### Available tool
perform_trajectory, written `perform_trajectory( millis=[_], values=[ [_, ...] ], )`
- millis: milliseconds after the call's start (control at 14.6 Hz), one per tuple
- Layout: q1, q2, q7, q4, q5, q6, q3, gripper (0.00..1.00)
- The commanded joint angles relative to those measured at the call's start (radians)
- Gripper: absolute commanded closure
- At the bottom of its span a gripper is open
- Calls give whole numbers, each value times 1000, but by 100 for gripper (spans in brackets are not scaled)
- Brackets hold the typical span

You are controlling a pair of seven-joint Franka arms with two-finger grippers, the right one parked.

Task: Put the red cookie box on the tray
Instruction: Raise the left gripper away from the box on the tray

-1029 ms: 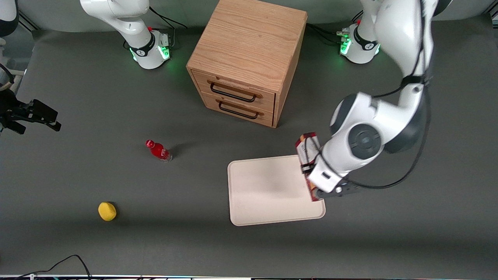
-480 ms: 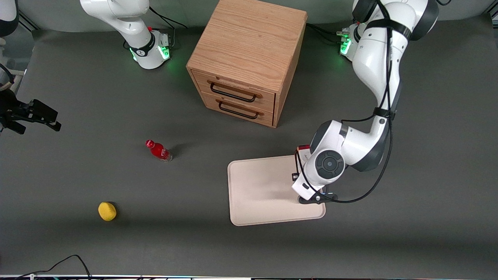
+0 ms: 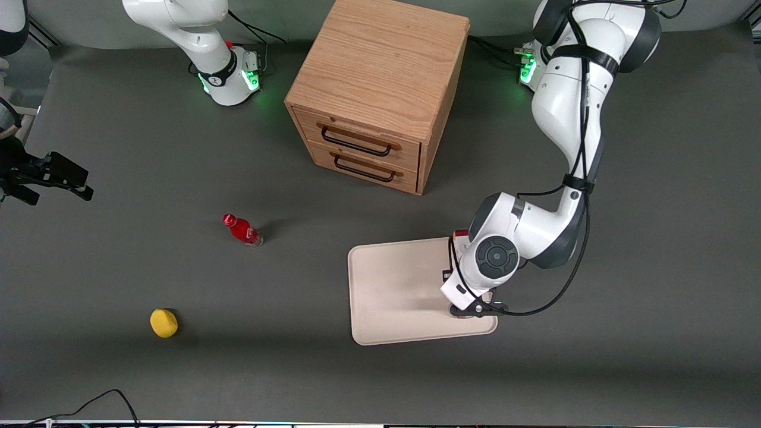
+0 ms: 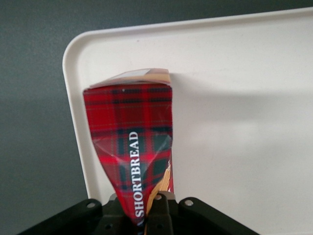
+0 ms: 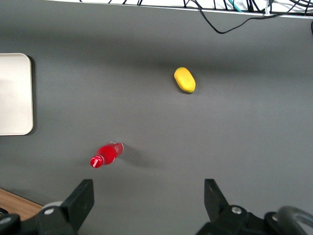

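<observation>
One tool (image 4: 149, 218) seen clamped on red cookie box (image 4: 132, 147); box held low over tray (image 4: 234, 112), near rim toward working arm's end of table (image 3: 119, 148).

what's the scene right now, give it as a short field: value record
gripper: left arm's gripper over the tray, shut on the red cookie box
red cookie box: held, above the tray near its rim; contact with the tray cannot be told
tray: cream-white, on the table in front of the drawer cabinet
drawer cabinet: wooden, both drawers closed
other items: red bottle, yellow object
</observation>
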State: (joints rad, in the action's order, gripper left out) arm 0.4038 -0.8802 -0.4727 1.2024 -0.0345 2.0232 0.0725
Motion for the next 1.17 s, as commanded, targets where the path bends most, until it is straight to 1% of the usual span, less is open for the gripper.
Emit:
perform_trajectory(
  millis=[0,69,137,206,275,343,412,549,618,686,824,892,1098],
  values=[
    [10,-19,17,-40,-27,0,-8,67],
    [12,-19,17,-40,-30,0,-8,55],
    [12,-17,17,-38,-36,-1,-8,45],
    [12,-16,17,-38,-42,-3,-8,29],
    [13,-13,17,-38,-42,-12,-8,7],
    [12,-3,17,-40,-44,-29,-8,0],
    [9,18,20,-41,-44,-68,-10,0],
    [-6,88,48,-73,-36,-209,-13,0],
    [-43,118,77,-90,-33,-272,-7,0],
    [-63,174,88,-95,-33,-314,-7,0],
    [-85,269,95,-83,-25,-339,-17,0],
    [-132,315,103,-77,-27,-359,-13,0],
    [-230,421,274,-75,-27,-489,-14,0]
  ],
)
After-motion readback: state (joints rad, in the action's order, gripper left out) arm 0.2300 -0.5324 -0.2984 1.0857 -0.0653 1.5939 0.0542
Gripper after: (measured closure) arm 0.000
